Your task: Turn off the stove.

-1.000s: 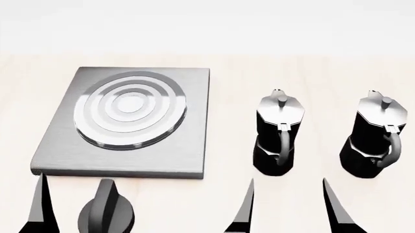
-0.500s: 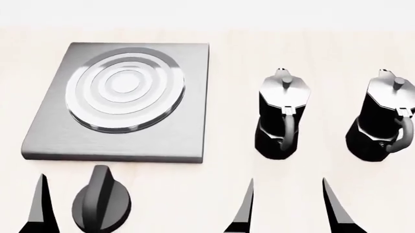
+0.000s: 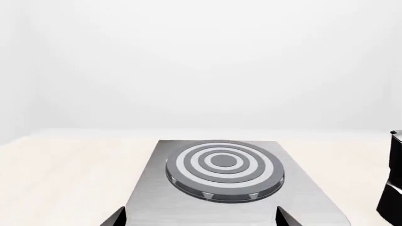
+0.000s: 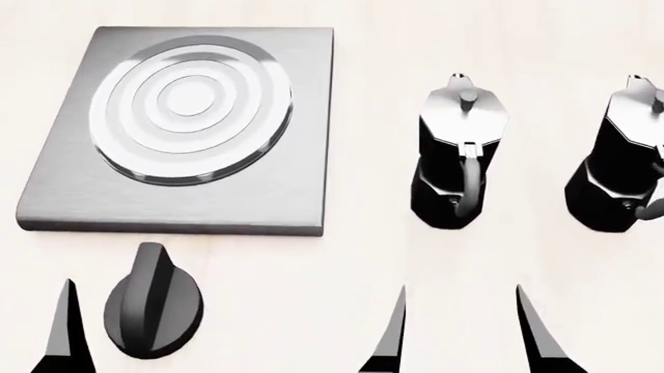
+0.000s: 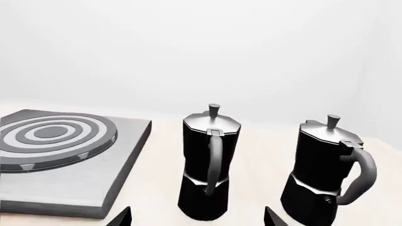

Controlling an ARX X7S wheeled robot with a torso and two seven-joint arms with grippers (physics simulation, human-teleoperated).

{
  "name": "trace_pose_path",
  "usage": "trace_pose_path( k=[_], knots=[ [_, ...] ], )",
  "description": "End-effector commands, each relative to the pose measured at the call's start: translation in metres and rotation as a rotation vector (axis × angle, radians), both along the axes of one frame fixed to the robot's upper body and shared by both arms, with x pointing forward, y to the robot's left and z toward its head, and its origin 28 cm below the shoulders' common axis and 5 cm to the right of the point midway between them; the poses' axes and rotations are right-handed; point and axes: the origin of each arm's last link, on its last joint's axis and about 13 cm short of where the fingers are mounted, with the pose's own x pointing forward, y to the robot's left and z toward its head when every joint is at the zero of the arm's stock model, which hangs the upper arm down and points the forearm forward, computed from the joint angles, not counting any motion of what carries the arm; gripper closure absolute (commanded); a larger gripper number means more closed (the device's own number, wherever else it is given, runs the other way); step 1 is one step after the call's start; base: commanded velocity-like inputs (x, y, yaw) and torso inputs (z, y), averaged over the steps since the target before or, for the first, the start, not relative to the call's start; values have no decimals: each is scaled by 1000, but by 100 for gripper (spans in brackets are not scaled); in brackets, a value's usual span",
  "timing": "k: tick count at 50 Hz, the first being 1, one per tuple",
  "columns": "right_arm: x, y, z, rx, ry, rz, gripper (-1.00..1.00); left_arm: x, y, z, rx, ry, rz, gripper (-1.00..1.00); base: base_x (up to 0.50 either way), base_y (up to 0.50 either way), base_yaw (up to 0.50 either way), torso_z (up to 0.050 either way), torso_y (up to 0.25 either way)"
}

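Black ridged knob point(image 4: 154, 301) of the stove point(image 4: 270, 198) sits to the right of the left claw's point(image 3: 199, 219) wide-open, empty tips.

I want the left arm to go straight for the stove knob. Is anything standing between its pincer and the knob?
Nothing visible does. In the head view the knob lies on bare counter just in front of the stove, right beside the left pincer, whose fingers are spread. Both moka pots stand off to the right.

Pale wood-grain tabletop point(image 4: 363, 256) fills the head view, light beige, evenly lit, faint soft shadows. Far edge of the tabletop visible in both wrist views. Beyond it a plain white backdrop point(image 3: 201, 66), featureless, no seams discernible.
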Motion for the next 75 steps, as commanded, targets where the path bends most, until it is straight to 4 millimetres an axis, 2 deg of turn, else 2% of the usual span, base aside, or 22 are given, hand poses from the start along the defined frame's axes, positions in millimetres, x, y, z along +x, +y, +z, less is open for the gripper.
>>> trace_pose_path(
  k=[1,26,39,52,67,75],
  knots=[
    [0,0,0,0,1,0,-100,0,0,0,-1,0,0,-100,0,0,0,0,-105],
    [0,0,-1,2,1,2,-100,1,0,-1,0,2,-1,-100,0,0,0,0,-102],
    [1,0,-2,6,4,1,-100,0,-1,1,-11,6,-13,-100,0,0,0,0,0],
    [1,-1,-3,9,8,0,-100,-10,-5,38,-48,-66,-89,-100,0,0,0,0,0],
    [2,-1,-4,9,13,0,-100,-5,-12,55,-38,-107,-120,-100,0,0,0,0,0],
    [2,-1,-4,6,13,-3,-100,0,-19,52,-21,-135,-85,-100,0,0,0,0,0]
  ],
)
